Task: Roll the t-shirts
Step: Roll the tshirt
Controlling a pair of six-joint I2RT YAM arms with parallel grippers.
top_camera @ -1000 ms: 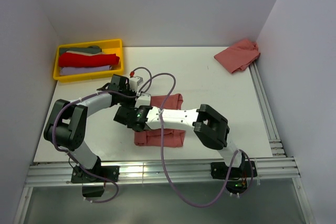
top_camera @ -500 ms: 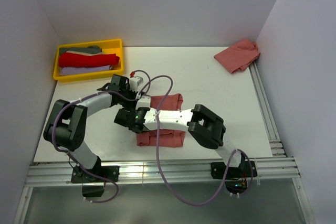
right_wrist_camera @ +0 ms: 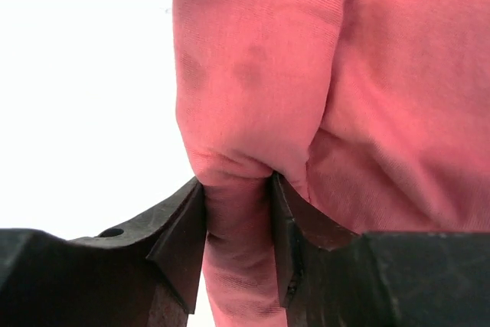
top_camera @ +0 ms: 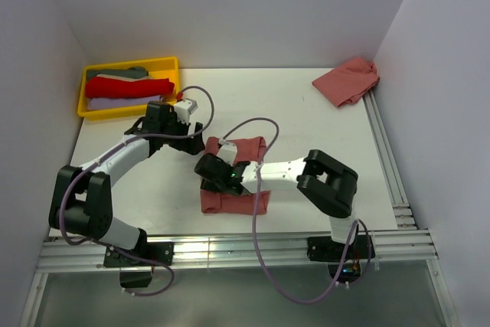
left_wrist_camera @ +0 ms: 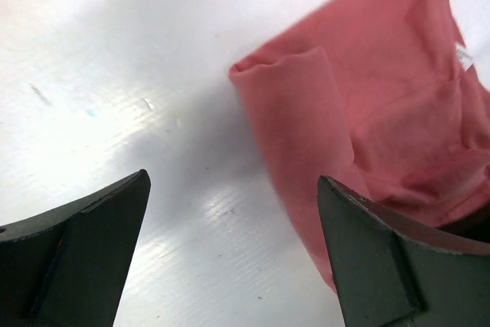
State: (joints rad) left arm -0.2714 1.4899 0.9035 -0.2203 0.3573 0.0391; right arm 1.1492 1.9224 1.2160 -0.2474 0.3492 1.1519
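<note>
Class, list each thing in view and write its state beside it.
near t-shirt, folded on table, one fold pinched
far t-shirt, crumpled in the corner
left pincer, open, holding nothing
right pincer, shut on near t-shirt
yellow tray, holding folded clothes

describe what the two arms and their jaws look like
Both the left arm and right arm have white tube links between chunky black joint housings on black bases. A lilac cable loops loosely along each. The jaws are matt dark grey, blocky wedges with angled inner faces.
</note>
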